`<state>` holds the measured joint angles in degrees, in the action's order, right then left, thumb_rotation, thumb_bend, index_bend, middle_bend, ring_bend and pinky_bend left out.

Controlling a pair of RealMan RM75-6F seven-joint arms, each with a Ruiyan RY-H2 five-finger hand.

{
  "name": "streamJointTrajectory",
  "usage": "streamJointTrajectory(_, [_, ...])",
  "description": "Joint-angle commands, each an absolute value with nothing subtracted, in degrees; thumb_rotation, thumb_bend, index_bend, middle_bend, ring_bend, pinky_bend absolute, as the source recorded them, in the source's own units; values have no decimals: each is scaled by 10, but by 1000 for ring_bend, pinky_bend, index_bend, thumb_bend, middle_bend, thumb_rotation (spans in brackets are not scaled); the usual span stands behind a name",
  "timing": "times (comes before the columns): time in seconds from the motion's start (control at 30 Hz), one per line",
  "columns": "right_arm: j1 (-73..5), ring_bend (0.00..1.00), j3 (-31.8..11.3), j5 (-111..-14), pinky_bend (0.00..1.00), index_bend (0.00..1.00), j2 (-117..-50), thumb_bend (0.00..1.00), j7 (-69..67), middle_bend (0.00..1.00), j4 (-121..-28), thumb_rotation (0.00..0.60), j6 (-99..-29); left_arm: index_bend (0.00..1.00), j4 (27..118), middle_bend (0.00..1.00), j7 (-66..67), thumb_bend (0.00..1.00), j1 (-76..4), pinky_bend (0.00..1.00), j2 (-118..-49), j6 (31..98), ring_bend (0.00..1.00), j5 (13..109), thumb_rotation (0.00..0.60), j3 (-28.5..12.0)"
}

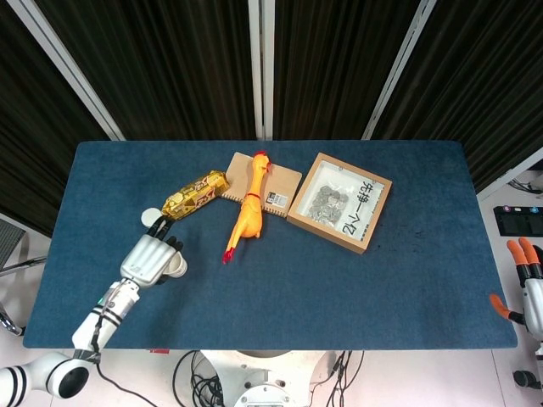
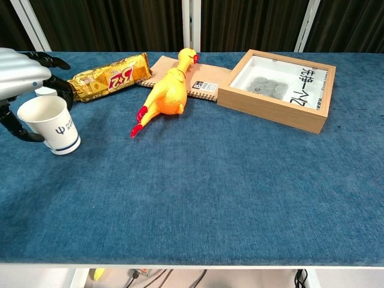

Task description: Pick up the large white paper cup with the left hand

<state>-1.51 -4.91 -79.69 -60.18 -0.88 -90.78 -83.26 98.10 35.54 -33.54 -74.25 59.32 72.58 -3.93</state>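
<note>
- Fingers (image 2: 57, 84) of my left hand (image 1: 151, 259) curl around the large white paper cup (image 2: 50, 124), dark tips behind it and my thumb at its left side, but I cannot tell if they hold it tight yet.
- That cup stands upright on the blue desk (image 1: 280, 280), at the left edge of the chest view and in the lower left of the head view, mostly hidden under my hand there.
- Its open top faces up, and a small dark logo shows on its side.
- Just behind the cup sits a small white cup (image 2: 45, 91), partly hidden by my fingers.
- Near it, toward the upper right, lies a gold snack pack (image 2: 111, 75) with red letters.
- Next to that lies a yellow rubber chicken (image 2: 167, 90), stretched over a brown notebook (image 1: 276, 187).
- Right of the notebook sits a wooden box (image 2: 280, 87) with coins (image 1: 327, 203) inside and writing on a white part.
- My right hand (image 1: 528, 284) is off the desk at the far right edge of the head view, orange tips apart and holding nothing.
</note>
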Motion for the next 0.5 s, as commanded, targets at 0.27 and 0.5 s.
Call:
streamJointTrajectory(0.27, [-18, 0, -49, -793, 0, 0, -604, 176, -11, 0, -904, 600, -824, 450, 859, 401, -125, 186, -279, 97, -808, 695, 71, 859, 600, -31])
streamJointTrajectory(0.5, [-19, 0, -50, -792, 0, 0, -608, 176, -9, 0, -902, 600, -823, 449, 757, 401, -287, 183, -258, 97, -854, 699, 71, 867, 600, -10])
